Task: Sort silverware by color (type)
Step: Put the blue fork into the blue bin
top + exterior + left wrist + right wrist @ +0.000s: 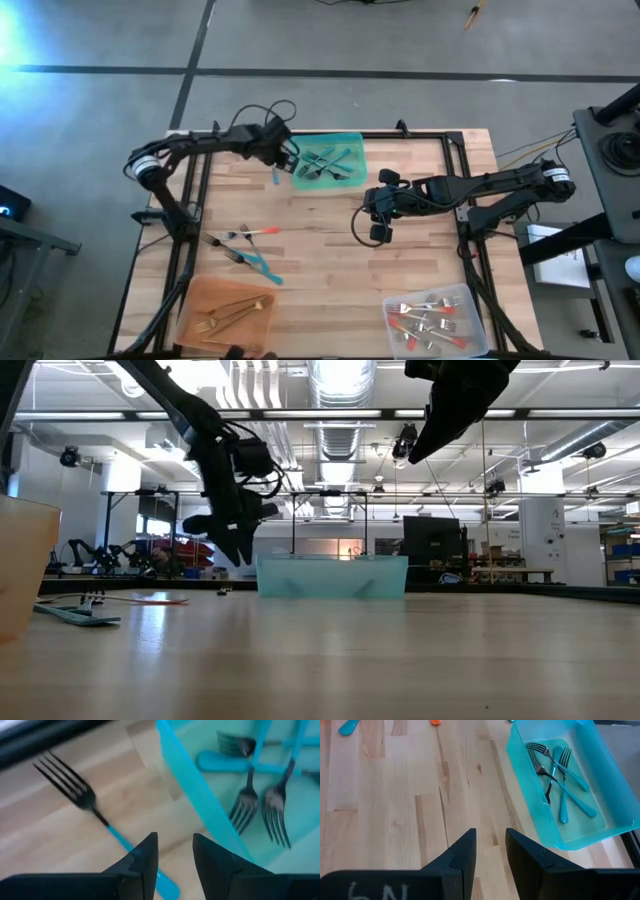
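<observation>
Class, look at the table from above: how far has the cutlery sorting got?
Done: blue-handled forks lie in the teal tray, gold ones in the orange tray, red-handled ones in the clear tray. In hand: nothing; the left gripper hovers above a blue fork beside the teal tray. Left: that fork and a small pile.

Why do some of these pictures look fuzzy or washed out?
In the left wrist view, the teal-handled fork and the teal tray are soft, blurred by the left arm's motion. In the low view, ceiling lights shine on the table and the arms show as silhouettes. In the high view, a bright flare whitens the top left corner.
</observation>
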Action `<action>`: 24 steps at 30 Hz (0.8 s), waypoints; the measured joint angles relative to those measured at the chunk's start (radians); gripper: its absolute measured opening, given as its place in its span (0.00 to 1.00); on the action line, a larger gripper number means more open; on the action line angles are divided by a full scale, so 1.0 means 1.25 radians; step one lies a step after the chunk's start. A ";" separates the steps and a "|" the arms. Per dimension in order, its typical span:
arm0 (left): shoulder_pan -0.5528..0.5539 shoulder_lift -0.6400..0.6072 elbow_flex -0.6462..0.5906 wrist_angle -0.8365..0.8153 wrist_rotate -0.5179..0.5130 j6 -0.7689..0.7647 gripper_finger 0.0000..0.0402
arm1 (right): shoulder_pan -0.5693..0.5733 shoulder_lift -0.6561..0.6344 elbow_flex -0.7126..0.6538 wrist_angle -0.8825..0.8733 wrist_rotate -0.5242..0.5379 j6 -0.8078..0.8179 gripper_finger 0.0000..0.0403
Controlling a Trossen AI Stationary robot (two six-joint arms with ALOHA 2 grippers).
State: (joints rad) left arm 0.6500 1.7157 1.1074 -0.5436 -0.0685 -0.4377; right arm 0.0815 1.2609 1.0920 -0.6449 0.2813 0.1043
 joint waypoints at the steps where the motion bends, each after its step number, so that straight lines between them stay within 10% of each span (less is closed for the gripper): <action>1: -0.004 -0.008 -0.018 0.004 0.000 0.000 0.26 | 0.000 0.000 0.000 0.000 0.000 0.000 0.24; 24: -0.068 -0.053 -0.189 0.110 -0.001 -0.021 0.26 | 0.000 0.000 0.000 0.000 0.000 0.000 0.24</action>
State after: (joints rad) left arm 0.5648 1.6489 0.8712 -0.4062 -0.0693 -0.4642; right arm 0.0816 1.2608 1.0920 -0.6449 0.2810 0.1041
